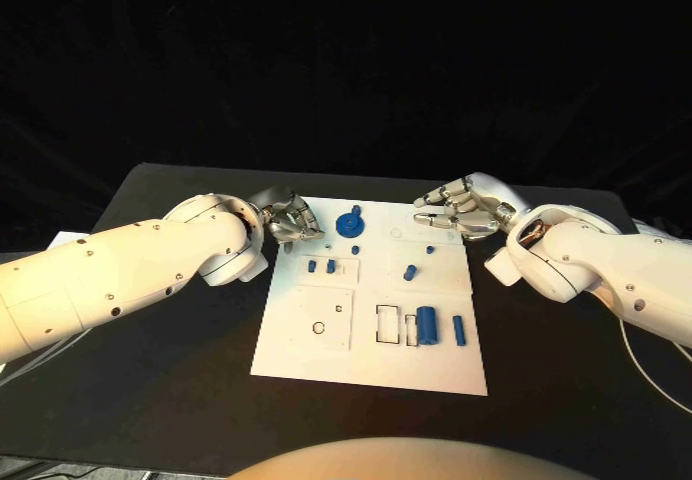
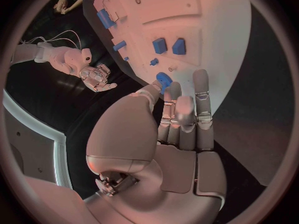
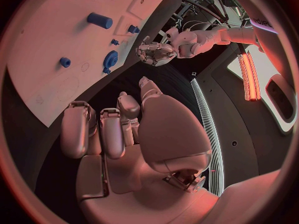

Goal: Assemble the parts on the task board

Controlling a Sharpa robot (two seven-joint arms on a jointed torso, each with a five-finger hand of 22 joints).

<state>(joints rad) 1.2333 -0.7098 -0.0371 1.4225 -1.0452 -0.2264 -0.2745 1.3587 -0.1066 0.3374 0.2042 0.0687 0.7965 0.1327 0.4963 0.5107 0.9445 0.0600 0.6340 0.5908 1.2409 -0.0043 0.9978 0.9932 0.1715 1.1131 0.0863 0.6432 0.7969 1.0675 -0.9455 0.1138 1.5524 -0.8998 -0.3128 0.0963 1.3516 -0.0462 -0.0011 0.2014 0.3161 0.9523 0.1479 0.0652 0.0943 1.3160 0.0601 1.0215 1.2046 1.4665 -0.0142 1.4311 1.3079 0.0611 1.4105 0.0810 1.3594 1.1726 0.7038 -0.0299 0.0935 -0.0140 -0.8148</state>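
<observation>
1. we saw the task board (image 1: 303, 350) lying flat on the black tabletop (image 1: 173, 400), with both hands hovering at its far end, one at each far corner.
2. our left hand (image 1: 289, 220) held nothing; its fingers (image 2: 201, 92) were loosely curled and apart, released, just above the board's far left corner.
3. our right hand (image 1: 462, 208) also held nothing, its fingers (image 3: 77, 132) half curled and apart, over the board's far right edge.
4. between the two hands, nearest the left fingers, sat the blue gear (image 1: 351, 222), which looked seated on the board; we could not tell whether it was fully home.
5. nearer to us than the left fingers lay two small blue blocks (image 1: 322, 266), side by side on the board.
6. nearer to us than the right fingers were a small blue peg (image 1: 411, 270) and, further towards us, a thick blue cylinder (image 1: 427, 323) and a thinner blue bar (image 1: 460, 330), lying beside open rectangular slots (image 1: 387, 323).
7. we judged the task to be at an early stage: several parts lay loose, slots stood open, and no part was in either hand; most of the assembly remained.
</observation>
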